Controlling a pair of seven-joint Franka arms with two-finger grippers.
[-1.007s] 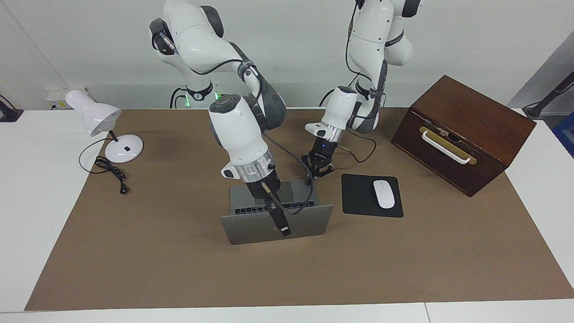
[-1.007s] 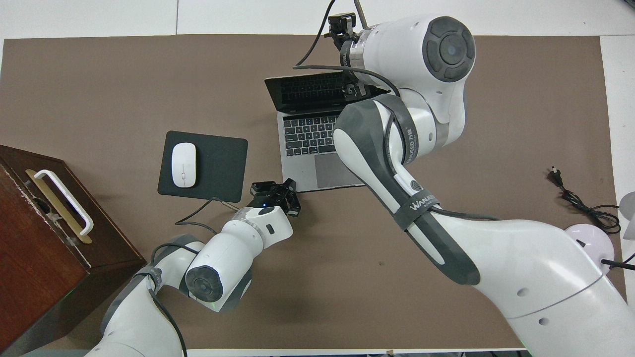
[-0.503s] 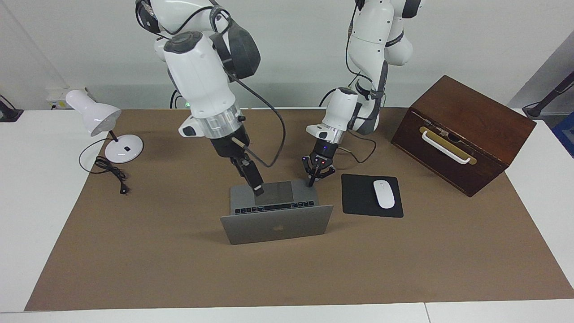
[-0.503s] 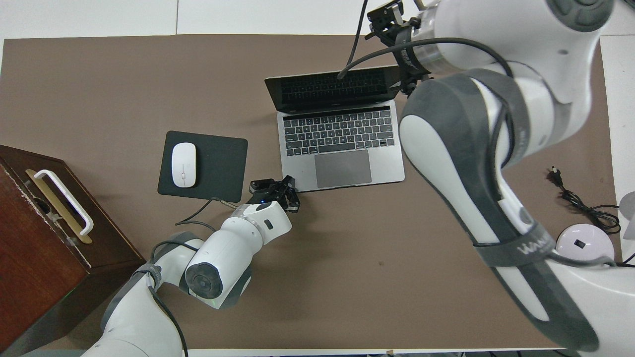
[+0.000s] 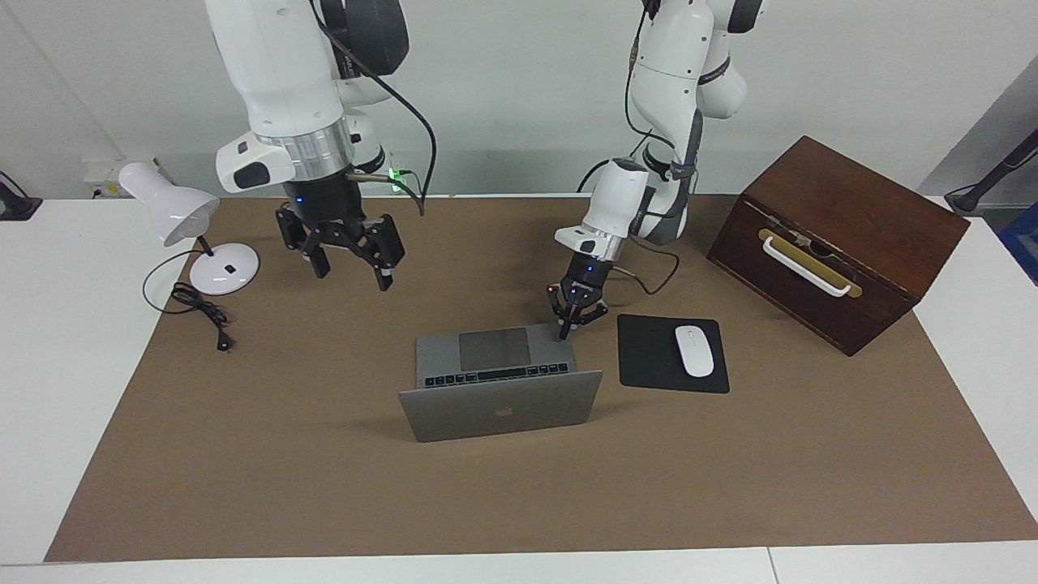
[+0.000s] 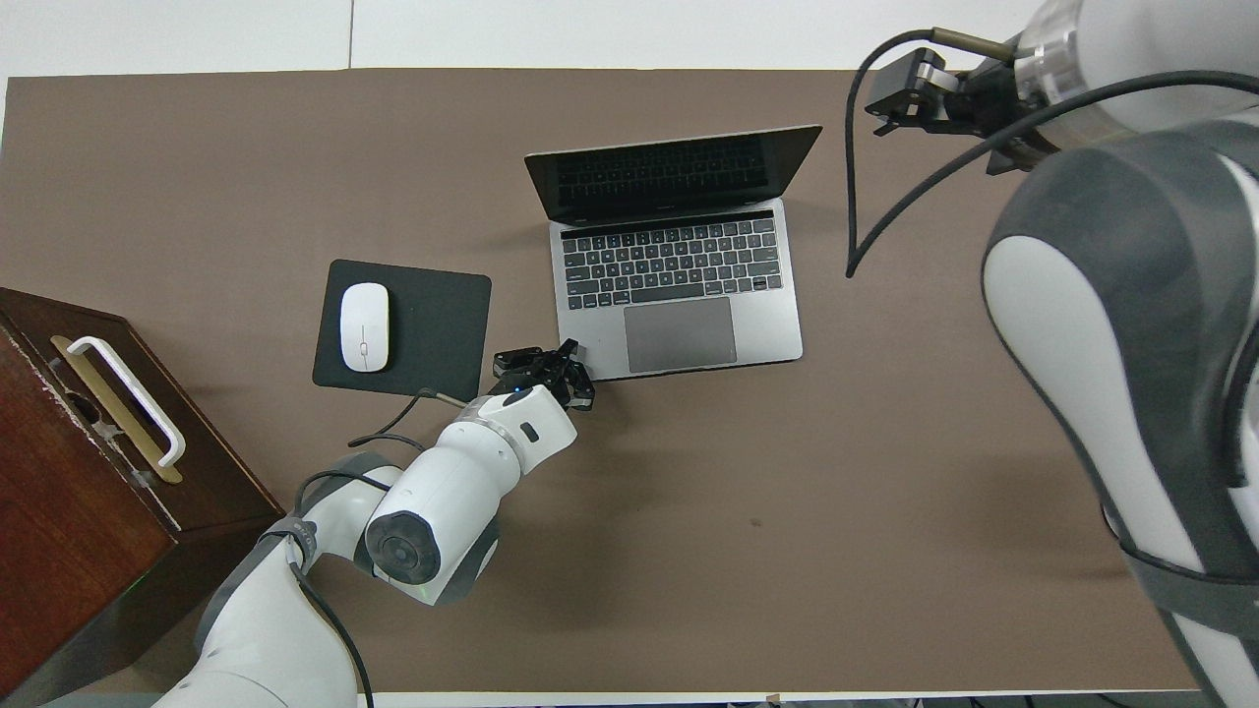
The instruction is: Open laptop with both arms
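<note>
Your laptop stands open mid-desk. The left gripper, jaws together, pins its base corner at 8 o'clock from the trackpad; lifting carelessly could drag it. The right gripper hangs jaws apart above bare desk.

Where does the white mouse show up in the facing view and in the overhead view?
Facing view: the white mouse lies on the black mouse pad, in the right half of the picture, between the open laptop and the wooden box.
Overhead view: the mouse lies left of centre, on the same pad.
Shared landmark: the laptop beside the pad.
</note>
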